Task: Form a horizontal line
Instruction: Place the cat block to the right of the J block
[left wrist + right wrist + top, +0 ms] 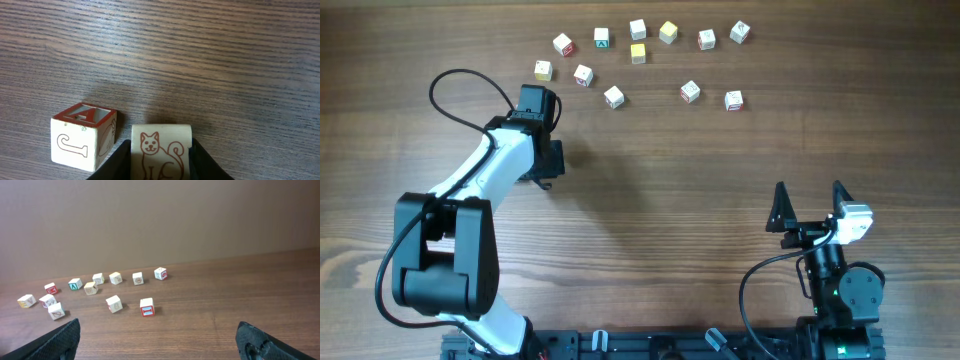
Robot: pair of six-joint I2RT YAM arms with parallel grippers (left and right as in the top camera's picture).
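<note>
My left gripper [160, 143] is shut on a white cube with a brown cat drawing [161, 150], one black finger against each side. Just left of it, a small gap apart, a white cube with a red-framed top [82, 140] stands on the table. In the overhead view the left gripper [550, 163] hides both cubes. No horizontal line of touching cubes is in view. My right gripper [809, 190] stands open and empty near the front right, also seen in the right wrist view [157, 330].
Several loose cubes lie scattered along the back of the wooden table, from a red-marked one [563, 44] to one at the far right [740, 33]. Two yellow cubes [668, 32] lie among them. A black cable [470, 85] loops beside the left arm.
</note>
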